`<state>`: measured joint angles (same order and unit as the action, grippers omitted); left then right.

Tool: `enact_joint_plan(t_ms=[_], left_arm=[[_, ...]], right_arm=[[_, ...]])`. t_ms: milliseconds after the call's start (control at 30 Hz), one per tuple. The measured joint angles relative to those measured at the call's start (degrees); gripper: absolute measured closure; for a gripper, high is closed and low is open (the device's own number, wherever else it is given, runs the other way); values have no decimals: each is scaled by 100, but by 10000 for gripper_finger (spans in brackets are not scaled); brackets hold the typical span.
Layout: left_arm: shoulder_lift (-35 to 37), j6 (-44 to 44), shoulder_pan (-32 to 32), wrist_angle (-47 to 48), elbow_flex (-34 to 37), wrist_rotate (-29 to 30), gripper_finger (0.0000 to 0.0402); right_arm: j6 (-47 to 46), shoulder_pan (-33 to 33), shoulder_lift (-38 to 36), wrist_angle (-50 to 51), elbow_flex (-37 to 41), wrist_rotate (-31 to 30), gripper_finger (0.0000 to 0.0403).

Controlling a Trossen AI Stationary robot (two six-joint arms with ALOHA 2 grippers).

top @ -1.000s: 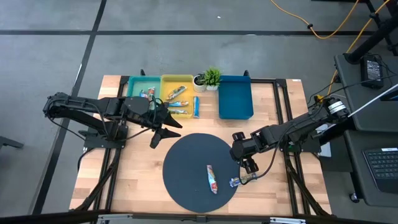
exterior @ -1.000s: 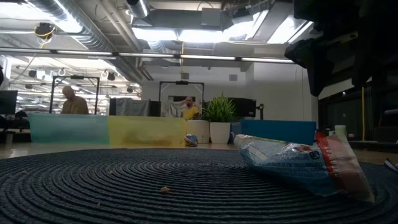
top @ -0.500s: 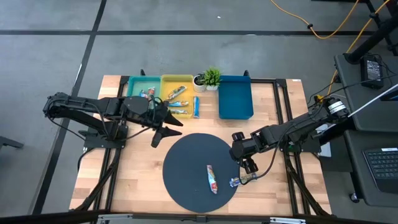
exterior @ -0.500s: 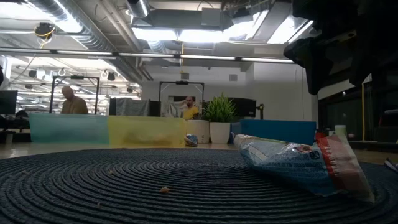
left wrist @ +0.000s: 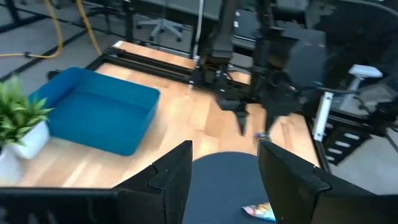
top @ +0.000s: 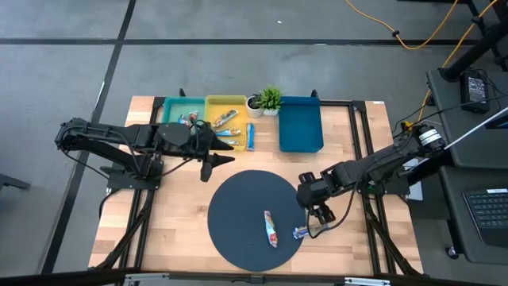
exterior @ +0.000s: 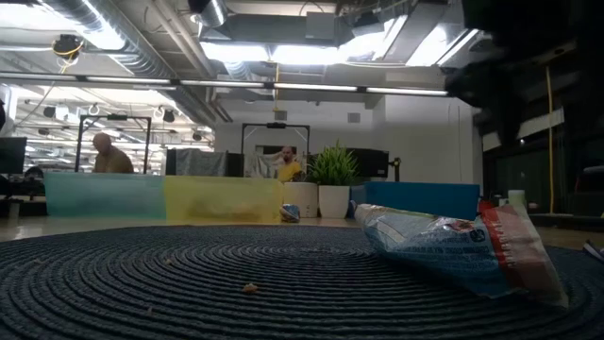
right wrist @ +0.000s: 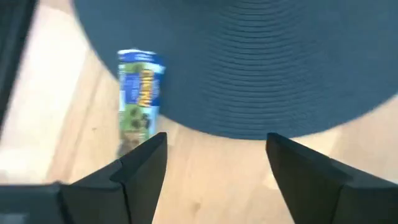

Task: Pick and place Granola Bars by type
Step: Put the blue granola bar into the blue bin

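One red-and-blue granola bar (top: 271, 229) lies flat on the dark round mat (top: 246, 199); in the low view the bar (exterior: 453, 250) fills the mat's right side. A blue bar (top: 303, 233) lies across the mat's right edge, partly on the wood, and also shows in the right wrist view (right wrist: 138, 99). My right gripper (top: 323, 216) hovers open just beyond the far end of this bar, its fingers (right wrist: 143, 165) apart above the mat's edge. My left gripper (top: 218, 165) is open (left wrist: 224, 180) in front of the yellow bin (top: 226, 102). More bars lie in the yellow and teal bins.
Along the far edge stand a teal bin (top: 176, 103), the yellow bin, a small potted plant (top: 270, 99) and a blue bin (top: 300, 127) with nothing in it. A loose blue bar (top: 250, 137) lies on the wood between the yellow and blue bins. People show in the room behind.
My right gripper has shifted a little toward the table's near edge, closer to the blue bar at the mat's rim. My left gripper has moved slightly toward the table's far edge and turned. No bar has moved.
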<state>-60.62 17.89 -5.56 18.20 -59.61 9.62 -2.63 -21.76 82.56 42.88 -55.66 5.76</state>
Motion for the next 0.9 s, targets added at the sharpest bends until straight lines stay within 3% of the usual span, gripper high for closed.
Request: enact_joint_plan(t_ms=[533, 900], left_arm=[[-2, 48, 0, 312, 0, 100, 229], [-2, 42, 0, 414, 0, 99, 229]], right_arm=[[-2370, -703, 519, -543, 0, 34, 127], [-2995, -1141, 1301, -585, 0, 232, 127]])
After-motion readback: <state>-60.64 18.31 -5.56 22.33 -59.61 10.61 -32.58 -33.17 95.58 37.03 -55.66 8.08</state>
